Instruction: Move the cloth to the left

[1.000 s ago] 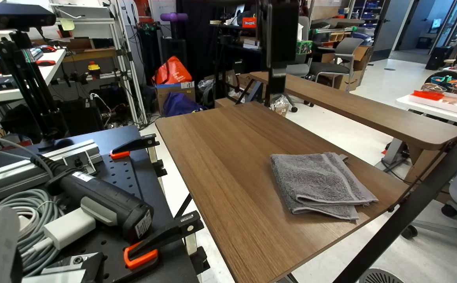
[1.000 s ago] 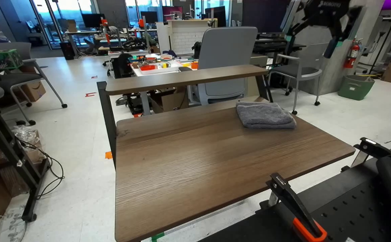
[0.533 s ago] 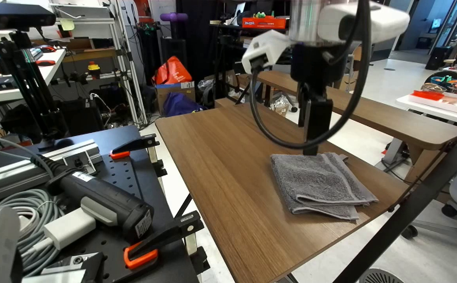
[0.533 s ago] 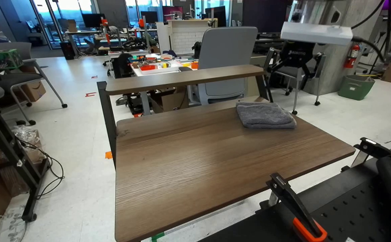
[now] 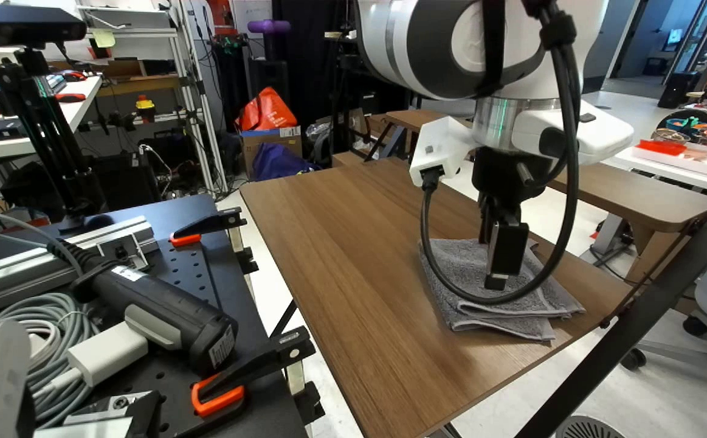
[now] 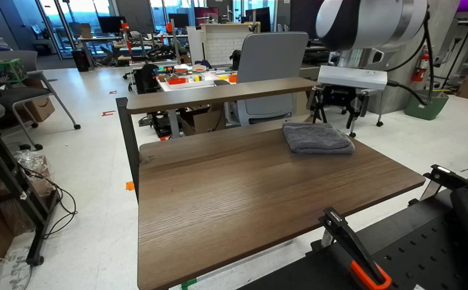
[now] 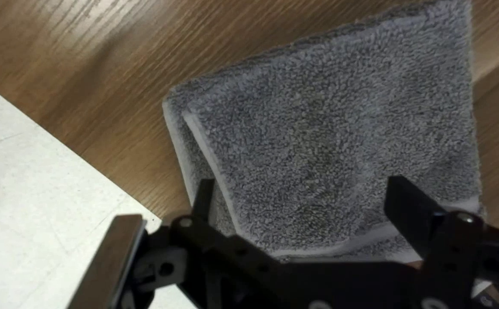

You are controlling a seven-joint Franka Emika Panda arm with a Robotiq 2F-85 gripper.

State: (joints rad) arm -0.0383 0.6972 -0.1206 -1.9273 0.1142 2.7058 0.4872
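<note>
folded grey terry-like cloth [image 7: 318,128] is lying on brown wood-grain tabletop [image 6: 225,209], near tabletop edge. black two-finger gripper [image 7: 301,182] is hanging over same part of tabletop, fingers spread wide apart, pinching nothing. i am expecting cloth light, limp, hardly slippery, not fragile. for hold, thick middle is seeming best: pressing toward tabletop, gathering all layers; top hem alone is risking unfolding.

In an exterior view, the gripper [image 5: 490,262] and a looping cable [image 5: 481,299] blocked my sight of part of the cloth [image 5: 464,264] near a corner of the table [image 5: 341,255]; whether the fingertips [image 5: 495,281] touched the cloth, I couldn't tell. The arm [image 5: 438,48] was cut off at the top in both exterior views, a table corner at the bottom.
</note>
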